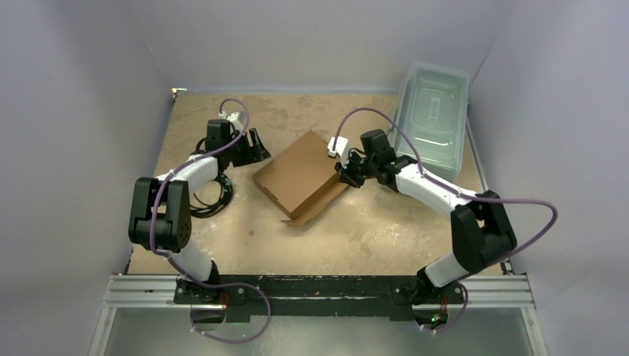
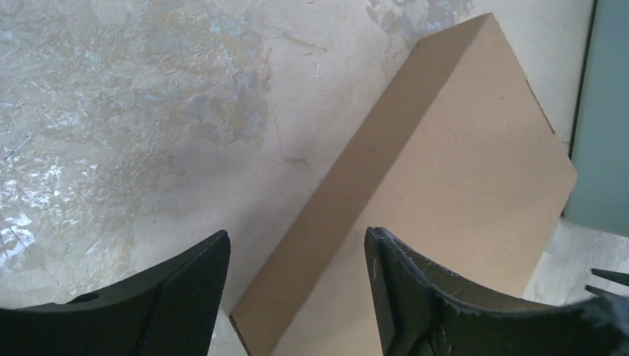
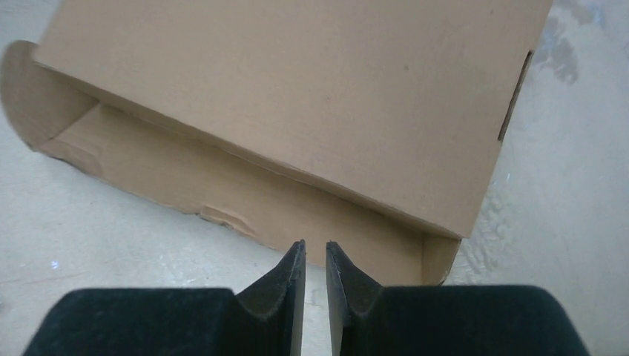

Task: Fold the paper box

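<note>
Bench edges: the bench point(image 1: 371, 230) is shut in by pale panels on the left, far and right sides, and a metal rail point(image 1: 319, 291) runs along the near side.
Open room: bare bench lies left of the paper box point(image 1: 297, 172) and in front of it, down to the rail. A clear plastic bin point(image 1: 434, 119) takes up the far right corner, near the right arm point(image 1: 430, 191). A coil of black cable point(image 1: 211, 199) lies beside the left arm point(image 1: 189, 172).
Paper box: mid-bench, turned cornerwise, its top panel closed down flat.
Open flap: one long flap point(image 3: 222, 185) on the near-right side lies out on the bench, with a crumpled dent point(image 3: 222, 217) on its outer edge.
Left jaws: spread wide, holding nothing. They are near the box's far-left side and apart from it in the top view. In the left wrist view the box's long side wall point(image 2: 348, 200) and a corner show between the two fingers point(image 2: 185, 297).
Right jaws: almost closed, only a thin slit between them, nothing in it. They point at the outer edge of the open flap near the box's right corner. I cannot tell whether they touch it.
</note>
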Robot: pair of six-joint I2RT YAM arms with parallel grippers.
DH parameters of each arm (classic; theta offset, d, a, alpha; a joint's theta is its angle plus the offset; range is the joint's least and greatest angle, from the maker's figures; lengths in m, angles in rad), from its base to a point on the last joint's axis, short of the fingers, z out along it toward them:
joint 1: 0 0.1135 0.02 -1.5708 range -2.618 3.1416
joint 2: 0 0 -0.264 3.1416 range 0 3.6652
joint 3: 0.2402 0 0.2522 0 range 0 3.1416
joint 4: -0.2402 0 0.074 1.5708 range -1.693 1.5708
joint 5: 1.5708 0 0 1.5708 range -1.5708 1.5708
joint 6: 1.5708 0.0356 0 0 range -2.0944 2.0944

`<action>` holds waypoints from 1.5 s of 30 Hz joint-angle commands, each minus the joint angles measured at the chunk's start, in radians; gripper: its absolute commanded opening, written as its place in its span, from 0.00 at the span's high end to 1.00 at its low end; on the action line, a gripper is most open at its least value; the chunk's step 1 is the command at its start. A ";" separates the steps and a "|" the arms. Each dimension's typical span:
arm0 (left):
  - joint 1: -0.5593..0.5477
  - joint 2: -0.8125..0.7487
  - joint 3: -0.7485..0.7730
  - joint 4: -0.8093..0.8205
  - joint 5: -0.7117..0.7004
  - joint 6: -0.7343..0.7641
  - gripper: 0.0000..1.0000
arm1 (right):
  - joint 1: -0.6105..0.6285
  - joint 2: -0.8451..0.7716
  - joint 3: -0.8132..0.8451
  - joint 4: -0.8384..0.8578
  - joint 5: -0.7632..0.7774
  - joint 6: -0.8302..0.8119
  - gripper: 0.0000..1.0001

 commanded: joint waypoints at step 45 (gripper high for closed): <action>0.031 -0.620 -0.461 0.187 0.065 -0.299 0.23 | 0.055 -0.206 -0.004 -0.218 -0.305 -0.425 0.15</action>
